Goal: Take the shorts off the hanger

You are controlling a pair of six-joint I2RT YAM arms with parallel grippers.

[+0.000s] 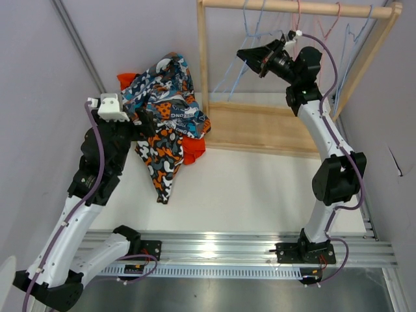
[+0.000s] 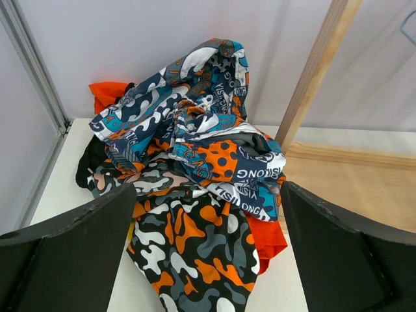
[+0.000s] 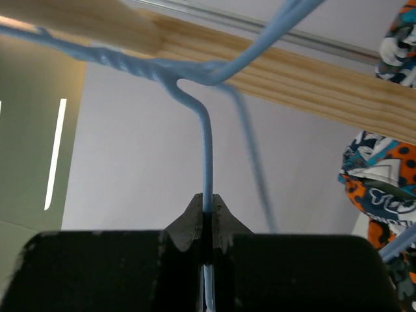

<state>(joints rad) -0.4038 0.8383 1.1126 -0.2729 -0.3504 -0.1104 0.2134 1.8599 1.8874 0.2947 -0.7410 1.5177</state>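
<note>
Top view: the shorts (image 1: 166,123) are lying in a crumpled heap at the far left of the worktop (image 1: 247,188), just left of the wooden rack (image 1: 260,127). The left gripper (image 1: 146,120) is hovering right over that heap. The right gripper (image 1: 244,56) is reaching up under the rack's rail (image 1: 299,8), well apart from the pile.

Left wrist view: the left gripper (image 2: 208,192) is standing wide apart, one finger on each side of the picture, holding nothing. Between the fingers the pile is showing a blue-and-white blotched pair (image 2: 188,110) on top. An orange, black and white camouflage pair (image 2: 195,247) is spilling towards the near side, and an orange-red pair (image 2: 107,91) is peeking out at the far left. A black pair (image 2: 88,169) is showing at the left edge. The rack's upright post (image 2: 318,65) is rising just to the right.

Right wrist view: the right gripper (image 3: 207,218) is pinching tight on the light-blue wire hanger (image 3: 207,156), which is hanging bare under the rail (image 3: 292,78). A bit of patterned shorts (image 3: 380,182) is showing at the right edge.
</note>
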